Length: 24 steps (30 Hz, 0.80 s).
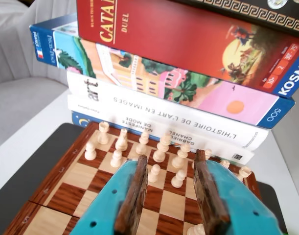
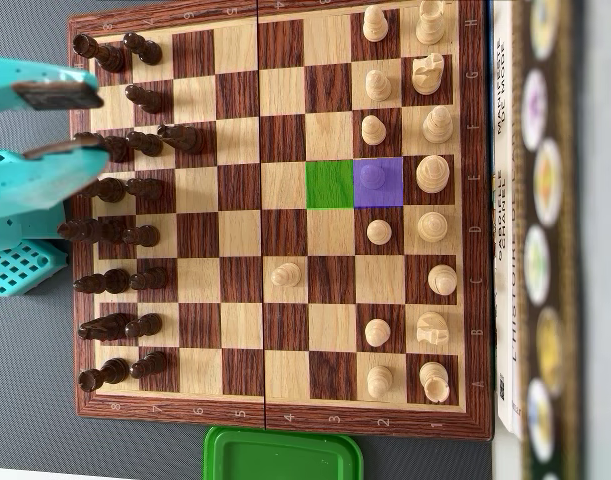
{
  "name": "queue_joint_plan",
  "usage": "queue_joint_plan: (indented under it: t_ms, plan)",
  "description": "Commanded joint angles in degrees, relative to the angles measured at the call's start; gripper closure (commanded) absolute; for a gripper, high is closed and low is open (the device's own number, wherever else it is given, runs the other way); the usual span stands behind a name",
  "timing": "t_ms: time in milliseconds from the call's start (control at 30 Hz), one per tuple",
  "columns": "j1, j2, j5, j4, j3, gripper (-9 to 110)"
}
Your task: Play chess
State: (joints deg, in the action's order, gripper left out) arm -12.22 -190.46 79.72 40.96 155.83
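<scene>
Daylight falling bright and even ahead of me, grey upholstered seat (image 1: 22, 63) sitting upper left in the wrist view, dark grey mat (image 2: 25, 380) lying over the white tabletop (image 1: 27, 142)

Chessboard (image 2: 285, 210): central files largely open, one advanced pale pawn (image 2: 286, 273) excepted; edges crowded by dark pieces (image 2: 135, 190) and pale pieces (image 2: 432, 175).

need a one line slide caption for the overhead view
Open teal hand over the dark pieces' side of a chessboard, a purple-marked pawn beside a green square.
</scene>
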Motion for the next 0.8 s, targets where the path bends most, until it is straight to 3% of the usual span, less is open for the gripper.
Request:
queue_joint_plan:
  t_ms: [0,367,767]
  plan:
    - [-0.53,-0.18,0.26,4.04,-2.02,87]
    - [-0.44,2.20,0.09,8.79,3.69,87]
    - [-0.18,32.87,2.46,8.09,-10.99,87]
